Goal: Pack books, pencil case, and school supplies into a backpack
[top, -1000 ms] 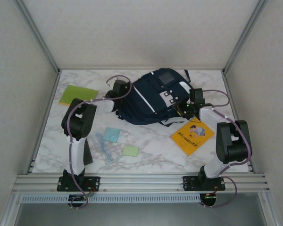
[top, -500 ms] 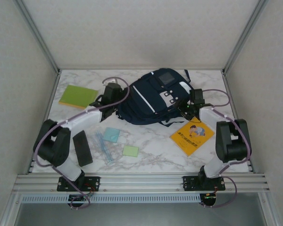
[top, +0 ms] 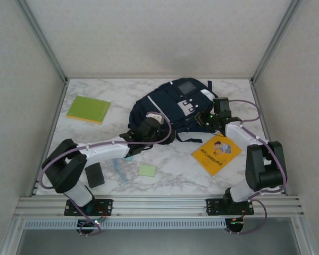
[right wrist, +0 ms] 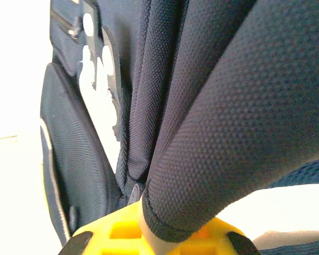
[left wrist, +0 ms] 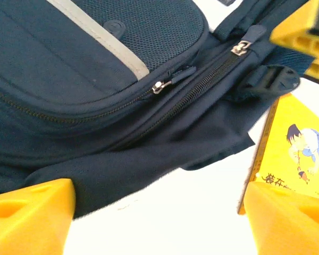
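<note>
One navy backpack [top: 175, 98] of woven and mesh fabric lies mid-worktop [top: 175, 172]. Two thin flat books: a yellow-green book [top: 88, 109] far left, an orange-yellow book [top: 217, 153] right. In front: one black oblong pencil case [top: 94, 175], one pale-green square pad [top: 147, 170], translucent sticks [top: 119, 172]. The left claw [left wrist: 159, 223] gapes wide and empty beside the backpack's zip; the right claw [top: 208, 118] is clamped on backpack fabric.

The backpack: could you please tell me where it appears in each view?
Top external: the backpack lies centre-back on the table.
Left wrist: backpack across the upper left, zippers running diagonally.
Right wrist: backpack close up, from left edge to upper right.
Shared landmark: the orange-yellow book, right of it from above, right edge for the left wrist.
</note>
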Controlling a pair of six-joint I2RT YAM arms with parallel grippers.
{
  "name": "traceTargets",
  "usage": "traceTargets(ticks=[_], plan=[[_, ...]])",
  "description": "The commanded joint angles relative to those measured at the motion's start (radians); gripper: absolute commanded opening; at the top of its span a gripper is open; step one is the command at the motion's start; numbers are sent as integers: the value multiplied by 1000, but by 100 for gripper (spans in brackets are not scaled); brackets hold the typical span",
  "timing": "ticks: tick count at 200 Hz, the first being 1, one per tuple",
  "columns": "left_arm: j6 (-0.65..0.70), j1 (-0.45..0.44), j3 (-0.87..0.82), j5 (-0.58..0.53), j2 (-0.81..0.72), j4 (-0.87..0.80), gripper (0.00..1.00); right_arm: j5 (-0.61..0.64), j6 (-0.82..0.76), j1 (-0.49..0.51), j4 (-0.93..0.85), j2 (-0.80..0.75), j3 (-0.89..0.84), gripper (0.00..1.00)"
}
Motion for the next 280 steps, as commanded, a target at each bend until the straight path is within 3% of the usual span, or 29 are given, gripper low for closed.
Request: traceTargets(ticks=[1, 50, 101, 163, 201, 238, 280], plan=[[53, -3, 91, 126, 58, 66, 71, -36, 86, 31, 13, -58, 31, 0], [112, -54, 235, 201, 170, 39, 56, 35, 130, 48, -21, -59, 86, 0], [59, -82, 304, 90, 82, -163, 64, 124, 105, 48, -44, 4, 142, 0], [-56, -114, 250, 94, 185, -12, 61, 71, 155, 62, -50, 44, 218, 0], [-85, -109, 304, 82, 279, 23, 57, 52, 164, 63, -57, 36, 222, 0], [-78, -71, 344, -52, 355, 30, 61, 38, 172, 63, -55, 4, 188, 0], [64, -41, 438, -158, 457, 121, 63, 2, 226, 62, -15, -55, 100, 0]])
